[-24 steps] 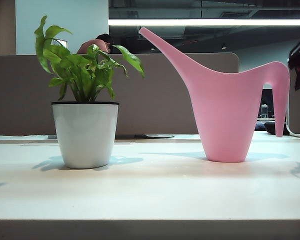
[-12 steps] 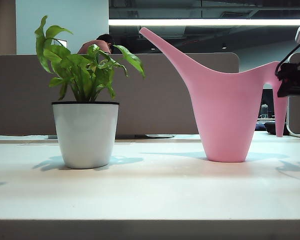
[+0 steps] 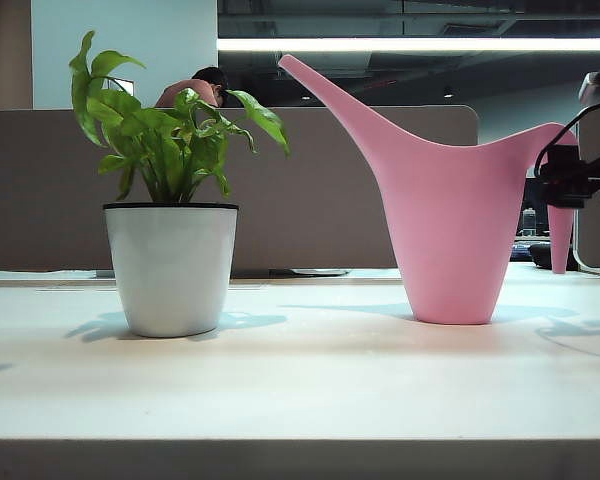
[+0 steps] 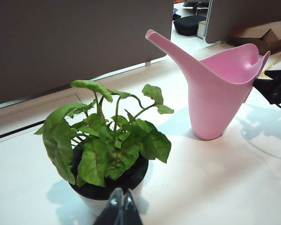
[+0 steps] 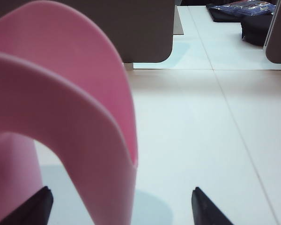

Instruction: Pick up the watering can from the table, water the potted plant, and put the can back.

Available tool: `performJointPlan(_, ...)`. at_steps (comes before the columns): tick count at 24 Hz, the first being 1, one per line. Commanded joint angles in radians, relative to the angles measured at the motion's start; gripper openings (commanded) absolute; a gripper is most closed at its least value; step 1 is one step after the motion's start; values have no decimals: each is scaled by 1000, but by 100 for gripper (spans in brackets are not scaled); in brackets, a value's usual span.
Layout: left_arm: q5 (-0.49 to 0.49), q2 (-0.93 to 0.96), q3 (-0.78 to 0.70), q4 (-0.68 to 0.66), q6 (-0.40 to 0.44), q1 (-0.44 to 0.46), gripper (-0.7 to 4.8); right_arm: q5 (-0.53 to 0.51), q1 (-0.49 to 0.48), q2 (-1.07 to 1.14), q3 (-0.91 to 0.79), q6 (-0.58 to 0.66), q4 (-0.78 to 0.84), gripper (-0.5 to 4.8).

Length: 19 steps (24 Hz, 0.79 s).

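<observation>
The smooth pink watering can's [image 5: 61,117] curved handle is straddled, ungripped, by the wide-spread right gripper [image 5: 119,206]; the left gripper [image 4: 118,211] is pressed shut above the plant [image 4: 107,140].

The watering can [image 3: 450,215] looks like smooth pink plastic with a soft satin sheen. The potted plant [image 3: 170,200] has waxy green leaves, and its white pot is smooth and faintly glossy, perhaps plastic or glazed ceramic. The worktop [image 3: 300,385] is flat, white and matt. The right gripper [image 5: 119,206] fingers [image 5: 210,208] look like dull black plastic.
</observation>
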Motion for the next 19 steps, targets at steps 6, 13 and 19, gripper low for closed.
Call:
performJointPlan(6,1,-2,6,10,4,0,-5,-23,-1,82,85,0,40,407)
performJointPlan(13,1,-2,6,9,4,0,-5,-21,-5,100,105,-12,20,225)
performJointPlan(19,1,-2,6,9,4,0,-5,-20,-5,100,106,-50,19,155)
